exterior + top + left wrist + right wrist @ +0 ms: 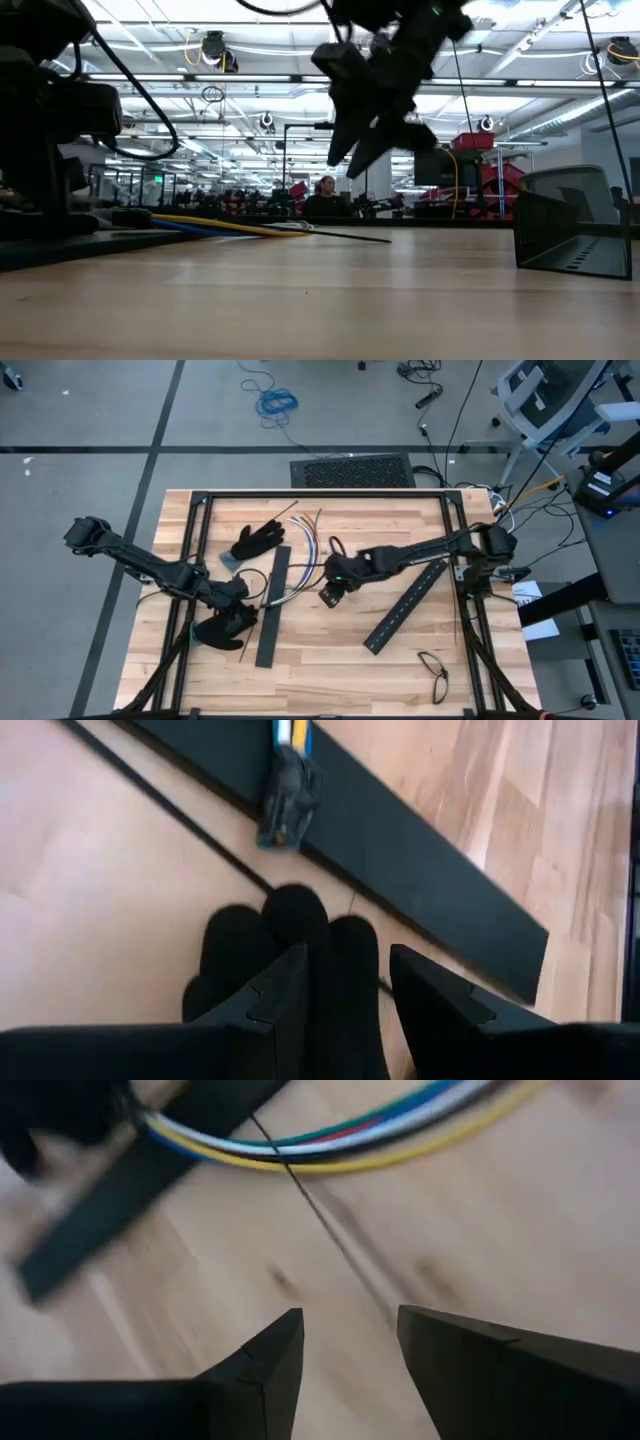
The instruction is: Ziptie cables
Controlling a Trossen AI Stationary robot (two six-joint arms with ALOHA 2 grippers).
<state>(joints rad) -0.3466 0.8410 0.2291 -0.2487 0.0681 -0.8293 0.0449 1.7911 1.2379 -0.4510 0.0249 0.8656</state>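
Note:
The cables [303, 550], red, blue, white and yellow-green wires, lie in a loose bundle on the wood near the table's middle, also seen in the right wrist view [380, 1135]. A thin dark ziptie [330, 1230] lies across them on the table. My right gripper [350, 1330] hangs open above the wood just short of that ziptie, clear of the table in the low view [350, 155]. My left gripper [345, 970] stands open at the left over a black glove [300, 940], with one glove finger between its fingers. Another thin dark strip [180, 810] runs past the glove. My left gripper has its fingers [280, 995] on either side of one finger of the black glove [345, 1000], coming slanting down from the table's left. A strip of wood shows between the glove and one gripper finger. I cannot tell whether it touches the glove.
Two long flat black bars lie on the wood, one [272, 605] between the arms and one [405, 605] under the right arm. A second black glove [258, 540] lies toward the far side. Glasses [433, 672] sit near the front right. A black frame [320, 495] borders the table.

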